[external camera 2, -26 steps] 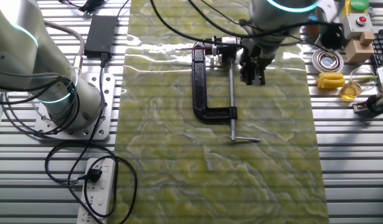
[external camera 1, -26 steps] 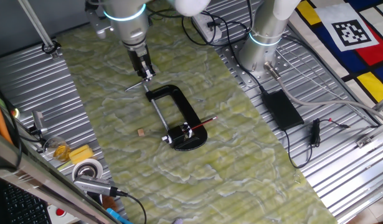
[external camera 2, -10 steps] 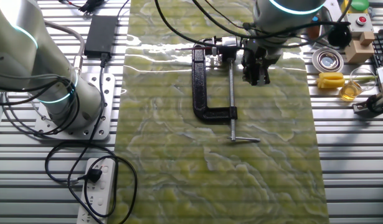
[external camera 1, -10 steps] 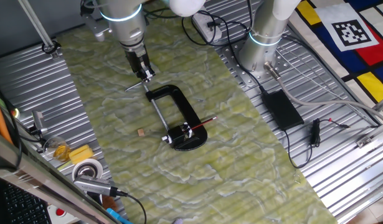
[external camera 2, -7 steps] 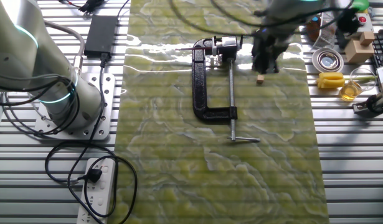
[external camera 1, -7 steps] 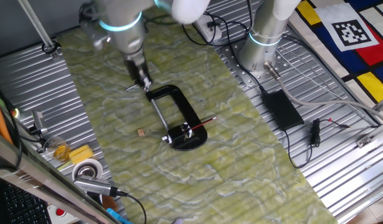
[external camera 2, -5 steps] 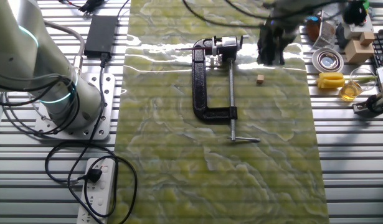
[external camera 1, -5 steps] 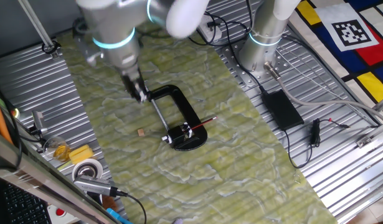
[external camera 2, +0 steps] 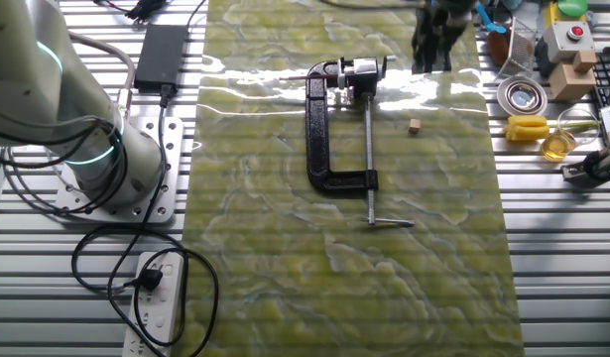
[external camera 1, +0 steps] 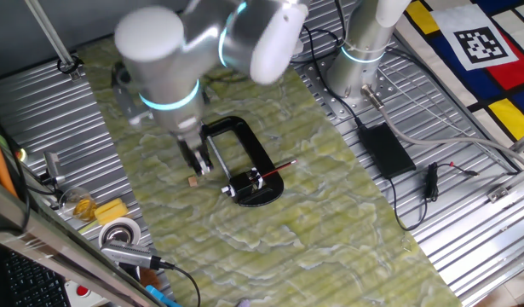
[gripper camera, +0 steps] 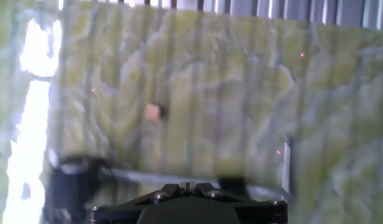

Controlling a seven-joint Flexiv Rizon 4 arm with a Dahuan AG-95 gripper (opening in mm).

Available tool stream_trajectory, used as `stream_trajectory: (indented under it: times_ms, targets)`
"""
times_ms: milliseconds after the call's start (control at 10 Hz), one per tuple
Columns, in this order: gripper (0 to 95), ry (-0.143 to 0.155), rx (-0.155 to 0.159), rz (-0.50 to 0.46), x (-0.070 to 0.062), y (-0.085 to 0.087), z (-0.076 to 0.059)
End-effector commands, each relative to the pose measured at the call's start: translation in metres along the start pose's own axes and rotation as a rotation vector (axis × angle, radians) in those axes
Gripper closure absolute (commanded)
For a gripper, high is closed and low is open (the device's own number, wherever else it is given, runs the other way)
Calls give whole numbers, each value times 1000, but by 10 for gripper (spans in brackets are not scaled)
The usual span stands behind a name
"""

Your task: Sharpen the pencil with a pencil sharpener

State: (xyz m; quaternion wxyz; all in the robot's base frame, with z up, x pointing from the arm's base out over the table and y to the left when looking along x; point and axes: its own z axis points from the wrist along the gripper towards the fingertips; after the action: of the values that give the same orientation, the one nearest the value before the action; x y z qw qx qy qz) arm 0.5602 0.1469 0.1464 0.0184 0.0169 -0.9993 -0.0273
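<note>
Surface: green-yellow marbled mat [external camera 1: 330, 205] laid over a ribbed metal table [external camera 1: 466, 247], filling the middle of both fixed views.
Gripper [external camera 1: 199, 165]: centre-left of one fixed view, fingers pointing down at the mat; in the other fixed view it [external camera 2: 430, 55] sits at the top edge, right of centre. Blurred; the jaws are together. Nothing visibly held.
Small tan block [external camera 1: 192, 181]: on the mat just below-left of the gripper; seen apart on bare mat in the other fixed view [external camera 2: 415, 125] and left of centre in the hand view [gripper camera: 153, 111].
C-clamp [external camera 1: 244, 145]: black, flat on the mat, just right of the gripper; its silver screw [external camera 2: 370, 149] runs lengthwise.
Pencil sharpener [external camera 1: 247, 182]: black block on a black oval plate [external camera 1: 266, 194], centre of one fixed view, at the clamp's lower end.
Pencil [external camera 1: 277, 168]: red, lying tilted, one end at the sharpener, the other reaching up-right past the plate's edge.
Second arm base [external camera 1: 364, 51]: upper right, beside a black power brick [external camera 1: 385, 147].
Clutter: yellow item [external camera 1: 110, 210] and tape roll [external camera 1: 121, 231], lower left.
</note>
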Motion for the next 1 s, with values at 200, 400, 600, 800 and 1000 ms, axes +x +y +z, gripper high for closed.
stream_trajectory:
  times_ms: [200,400,600,800,1000]
  targets:
    - [950,-4,-7,16,4,24,11]
    - [950,-5,-9,-13,9,29,16]
    - [760,-6,-18,-28,13,29,19]
    - [760,-12,-31,-38,16,29,24]
    - [760,-14,-33,-37,16,29,26]
